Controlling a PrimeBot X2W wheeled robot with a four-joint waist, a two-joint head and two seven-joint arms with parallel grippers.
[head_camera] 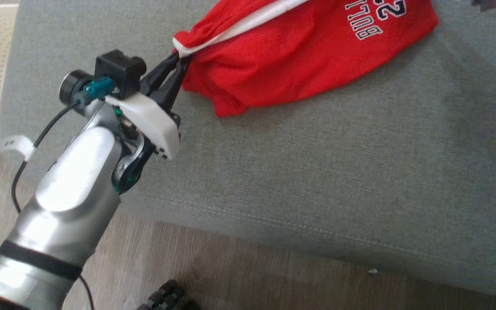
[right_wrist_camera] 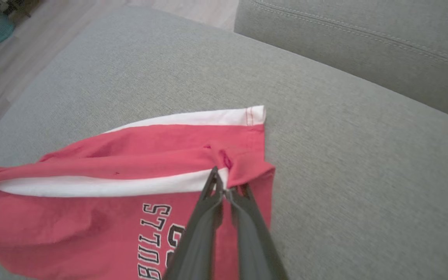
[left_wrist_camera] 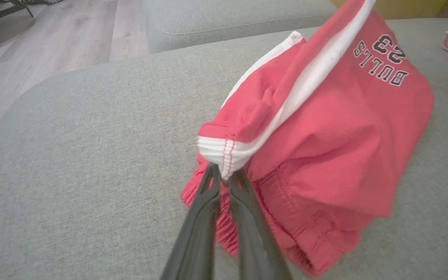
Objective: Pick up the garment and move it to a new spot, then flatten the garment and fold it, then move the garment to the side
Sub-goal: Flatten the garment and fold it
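the left gripper (head_camera: 180,60) clamps the red garment (head_camera: 299,56) at its nine o'clock corner, and the right gripper (right_wrist_camera: 224,186) pinches another edge, likely to stretch it flat over the cushion (head_camera: 317,181).

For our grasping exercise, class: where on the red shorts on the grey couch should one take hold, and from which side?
Ends of the white stripe on the red shorts, approached from outside each end: stitched edges bunch thin there. Left hand and right hand pinch there.
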